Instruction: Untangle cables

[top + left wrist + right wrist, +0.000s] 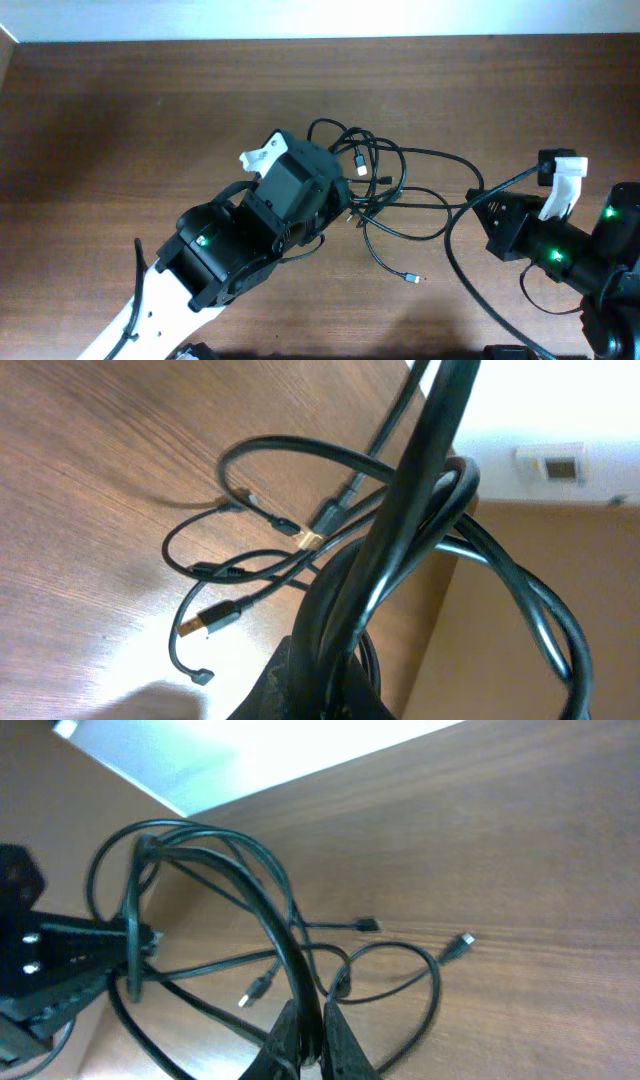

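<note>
The cables [385,175] hang as a tangle of thin black loops above the middle of the wooden table [120,110]. My left gripper [338,205] reaches into the tangle's left side. In the left wrist view this gripper [335,675] is shut on a bundle of black cable strands [420,490] that rise from the jaws. My right gripper [478,203] is at the tangle's right edge. Seen from the right wrist, it [308,1032] is shut on one black cable [270,920] that arches up out of the jaws. Loose plug ends [250,992] hang above the wood.
One cable end with a small plug [412,279] trails toward the table's front. A metal-tipped USB plug [205,622] hangs near the left jaws. The right arm's own thicker black wire [470,280] curves across the table's right front. The table's far edge [320,40] meets a white wall.
</note>
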`<state>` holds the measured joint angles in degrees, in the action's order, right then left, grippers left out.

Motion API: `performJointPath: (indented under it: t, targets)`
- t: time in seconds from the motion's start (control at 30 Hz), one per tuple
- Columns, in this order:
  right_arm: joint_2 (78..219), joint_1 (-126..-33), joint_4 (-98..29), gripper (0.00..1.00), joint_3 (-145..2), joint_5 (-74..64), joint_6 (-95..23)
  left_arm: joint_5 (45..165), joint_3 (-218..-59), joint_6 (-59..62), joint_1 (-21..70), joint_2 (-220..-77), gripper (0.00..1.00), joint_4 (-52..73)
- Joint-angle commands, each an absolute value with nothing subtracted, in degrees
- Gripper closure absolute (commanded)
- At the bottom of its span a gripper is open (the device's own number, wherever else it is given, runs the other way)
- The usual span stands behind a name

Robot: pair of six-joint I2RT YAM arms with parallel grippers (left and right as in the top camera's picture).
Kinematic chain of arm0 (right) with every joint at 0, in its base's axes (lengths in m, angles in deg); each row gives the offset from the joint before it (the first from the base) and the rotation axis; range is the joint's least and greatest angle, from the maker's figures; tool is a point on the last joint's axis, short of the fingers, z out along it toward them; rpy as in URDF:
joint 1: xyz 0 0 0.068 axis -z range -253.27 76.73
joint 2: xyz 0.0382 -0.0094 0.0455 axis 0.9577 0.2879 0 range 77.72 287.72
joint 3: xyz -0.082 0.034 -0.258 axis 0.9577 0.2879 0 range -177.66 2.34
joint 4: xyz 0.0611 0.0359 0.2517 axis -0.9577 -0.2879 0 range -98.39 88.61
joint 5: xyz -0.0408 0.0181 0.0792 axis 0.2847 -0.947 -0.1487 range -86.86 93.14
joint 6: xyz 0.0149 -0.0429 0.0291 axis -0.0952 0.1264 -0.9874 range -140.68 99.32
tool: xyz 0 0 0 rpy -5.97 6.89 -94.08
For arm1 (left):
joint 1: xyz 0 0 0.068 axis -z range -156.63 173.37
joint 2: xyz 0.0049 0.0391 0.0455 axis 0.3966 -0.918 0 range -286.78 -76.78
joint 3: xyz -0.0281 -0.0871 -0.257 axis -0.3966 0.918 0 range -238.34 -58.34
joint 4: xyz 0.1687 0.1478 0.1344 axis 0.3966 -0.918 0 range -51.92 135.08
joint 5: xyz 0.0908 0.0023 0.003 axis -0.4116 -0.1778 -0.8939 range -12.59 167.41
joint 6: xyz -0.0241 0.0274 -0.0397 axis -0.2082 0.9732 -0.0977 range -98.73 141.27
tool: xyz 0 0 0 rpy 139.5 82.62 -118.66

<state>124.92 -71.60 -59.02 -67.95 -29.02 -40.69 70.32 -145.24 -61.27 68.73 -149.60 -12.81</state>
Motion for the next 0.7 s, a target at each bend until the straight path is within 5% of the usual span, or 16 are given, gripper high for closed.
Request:
performJointPath:
  t: [0.0,0.13,0.23,0.37,0.47,0.67]
  targets:
    - [124.22,-70.98,-60.66,0.96,-68.45,-17.09,-46.11,58.78,-145.45,-67.63,67.44,-147.15,1.00,-14.19]
    - [124.22,-70.98,-63.13,0.96,-68.45,-15.43,-49.30,55.87,-145.45,-70.84,67.44,-143.78,1.00,-13.80]
    - [124.22,-71.01,-62.91,0.95,-68.45,-15.54,-45.54,57.33,-145.45,-60.55,67.44,-142.17,1.00,-13.75]
    - [124.22,-71.01,-61.66,0.16,-68.45,-26.36,-25.52,67.43,-145.45,-40.31,67.44,-142.06,1.00,-11.85]
    - [124.22,-71.01,-62.23,0.02,-68.45,-30.70,-16.45,72.37,-145.45,-33.84,67.44,-142.06,1.00,-11.33]
    - [124.22,-71.01,-62.30,0.02,-68.45,-38.99,-9.92,86.34,-145.45,-24.86,67.51,-142.45,1.00,-4.46]
